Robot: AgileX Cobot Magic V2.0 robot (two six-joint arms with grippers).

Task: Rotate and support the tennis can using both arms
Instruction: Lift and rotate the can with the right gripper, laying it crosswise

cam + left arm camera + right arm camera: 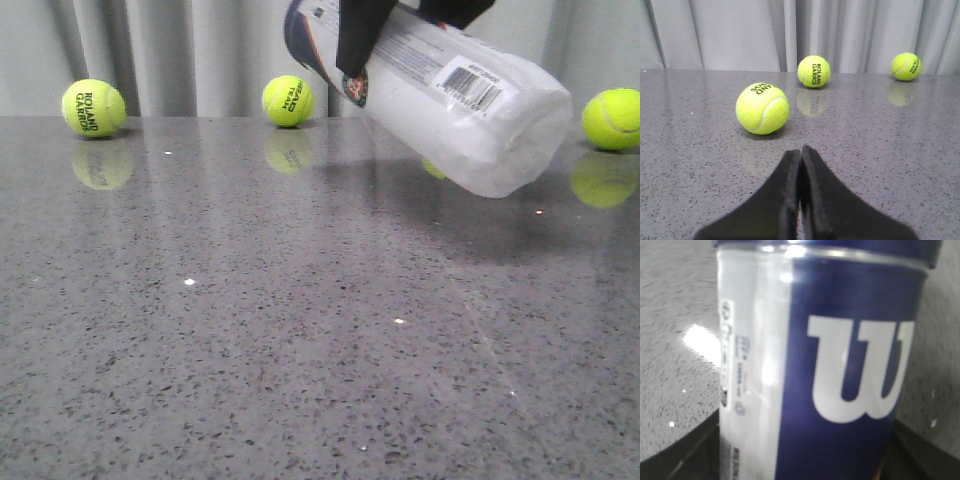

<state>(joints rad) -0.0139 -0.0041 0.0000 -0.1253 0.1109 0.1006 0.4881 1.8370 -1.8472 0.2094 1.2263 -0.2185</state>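
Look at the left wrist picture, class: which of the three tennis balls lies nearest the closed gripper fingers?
The large tennis ball just ahead of the left gripper. The ball by the curtain and the far-side ball sit farther back and look smaller.

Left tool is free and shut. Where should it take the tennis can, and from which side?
Probably the ridged base end of the tennis can: it hangs tilted above the table, base lowest and toward the camera, with the right tool clamped near the navy end. Open the left tool and come from below and the left, spanning the round body across its width.
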